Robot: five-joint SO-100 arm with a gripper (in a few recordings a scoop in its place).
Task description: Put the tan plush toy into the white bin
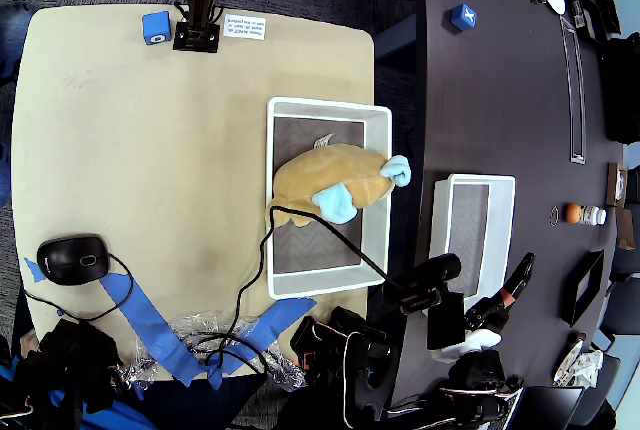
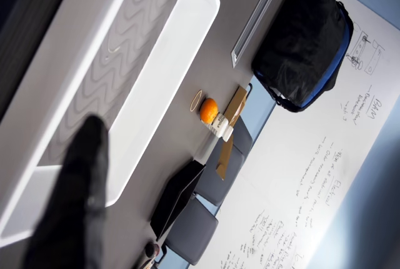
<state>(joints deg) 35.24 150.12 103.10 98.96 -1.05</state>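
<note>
Hand [image 1: 517, 277] of the arm hung over the dark bench [image 1: 500, 100], just beside the near end of the smaller white bin [image 1: 470, 225]. In the wrist view one dark finger [image 2: 70, 200] crossed that bin's rim. Its partner was out of frame, so whether the hand was released or clenched could not be told; nothing showed in its hold.

Farther off, on the tan bench [image 1: 130, 150], the tan plush toy [image 1: 325, 178] lay inside the white bin [image 1: 375, 240], over the upper half of the grey zigzag floor. One light blue paw [image 1: 398, 170] rested on the right rim, and a second blue patch [image 1: 337, 202] sat on the toy's lower side. A black cable [image 1: 262, 250] ran across the bin close below the toy.

The toy looked soft, light and easily squashed. It was judged non-fragile and unlikely to slip, since pile fabric grips well. A hold would best have pinched the rounded tan body across its narrow width. A paw alone might stretch and let the toy swing. The task appeared complete, apart from the overhanging paw.
</note>
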